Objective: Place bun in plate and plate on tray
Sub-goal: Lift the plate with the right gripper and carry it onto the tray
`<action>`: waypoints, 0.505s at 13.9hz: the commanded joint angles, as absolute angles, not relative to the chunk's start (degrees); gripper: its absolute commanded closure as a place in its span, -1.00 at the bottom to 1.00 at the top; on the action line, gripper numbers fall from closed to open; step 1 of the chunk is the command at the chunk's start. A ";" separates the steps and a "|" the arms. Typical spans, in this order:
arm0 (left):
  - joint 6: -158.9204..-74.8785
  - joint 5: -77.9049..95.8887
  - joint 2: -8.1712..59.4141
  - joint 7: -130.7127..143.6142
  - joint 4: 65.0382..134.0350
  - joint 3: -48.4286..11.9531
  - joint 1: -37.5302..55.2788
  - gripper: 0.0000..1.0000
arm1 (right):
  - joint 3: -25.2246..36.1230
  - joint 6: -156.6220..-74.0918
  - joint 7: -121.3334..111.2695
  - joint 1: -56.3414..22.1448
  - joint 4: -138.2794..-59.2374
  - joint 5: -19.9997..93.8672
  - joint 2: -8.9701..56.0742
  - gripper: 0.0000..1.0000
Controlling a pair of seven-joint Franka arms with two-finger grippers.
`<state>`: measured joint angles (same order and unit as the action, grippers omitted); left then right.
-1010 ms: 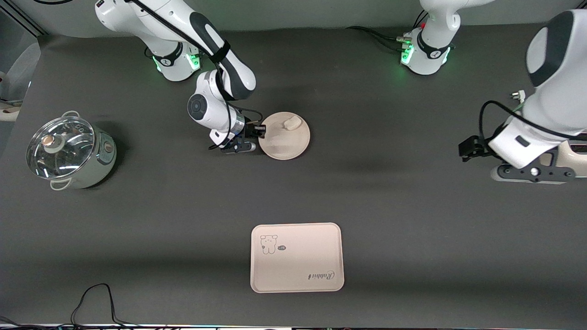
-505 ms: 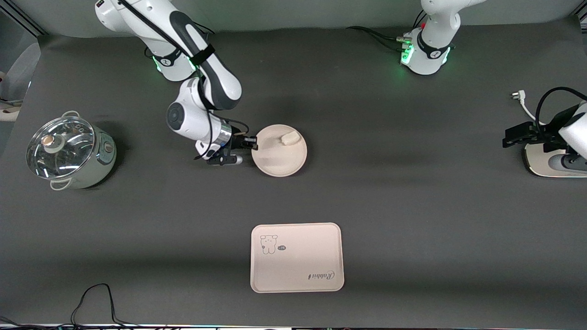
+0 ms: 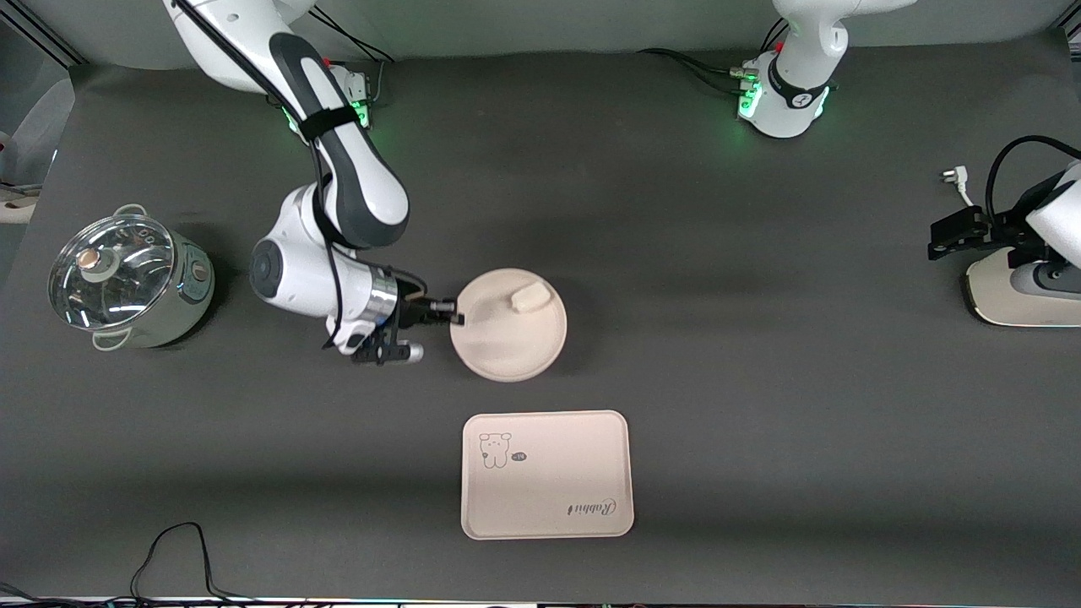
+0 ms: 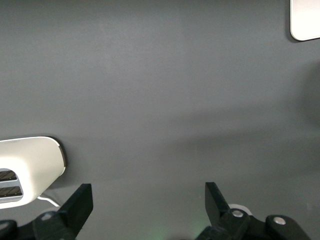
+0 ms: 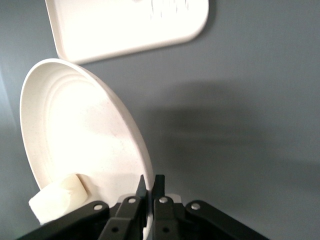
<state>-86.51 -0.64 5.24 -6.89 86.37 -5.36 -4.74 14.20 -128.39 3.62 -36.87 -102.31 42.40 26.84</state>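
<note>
The round cream plate (image 3: 507, 325) is held by its rim in my right gripper (image 3: 452, 317), which is shut on it. The plate is lifted over the table, between the robots' bases and the tray. The small off-white bun (image 3: 529, 297) lies in the plate near its rim. The right wrist view shows the plate (image 5: 80, 135), the bun (image 5: 56, 198) and the right gripper (image 5: 150, 187) pinching the rim. The rectangular tray (image 3: 547, 474) with the animal drawing lies nearer the front camera; it also shows in the right wrist view (image 5: 125, 25). My left gripper (image 4: 147, 202) is open and empty, waiting at the left arm's end of the table.
A pale pot with a glass lid (image 3: 127, 280) stands at the right arm's end of the table. A white appliance (image 3: 1018, 291) with a cord and plug (image 3: 958, 181) sits under the left gripper; it also shows in the left wrist view (image 4: 27, 167). A black cable (image 3: 173, 553) lies near the front edge.
My right gripper has carried the plate with the bun toward the front camera and the tray. The left arm drew back toward its end of the table and has since held still.
</note>
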 commanded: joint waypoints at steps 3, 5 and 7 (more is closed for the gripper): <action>-87.27 -0.44 3.25 -7.29 87.63 -4.04 -4.13 -1.00 | 14.68 -123.93 14.59 -34.46 -71.49 38.05 49.89 1.00; -86.93 -0.44 3.52 -7.65 87.63 -4.04 -4.22 -1.00 | 14.24 -124.36 14.76 -32.53 -65.51 38.23 55.17 1.00; -87.71 -0.53 3.43 -7.03 87.28 -4.13 -3.96 -1.00 | 14.06 -124.63 17.04 -31.82 -61.80 38.32 58.61 1.00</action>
<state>-86.73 -0.65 4.76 -6.93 86.43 -4.64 -4.72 14.49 -126.80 13.47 -33.51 -70.48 38.96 53.44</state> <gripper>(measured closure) 0.000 0.943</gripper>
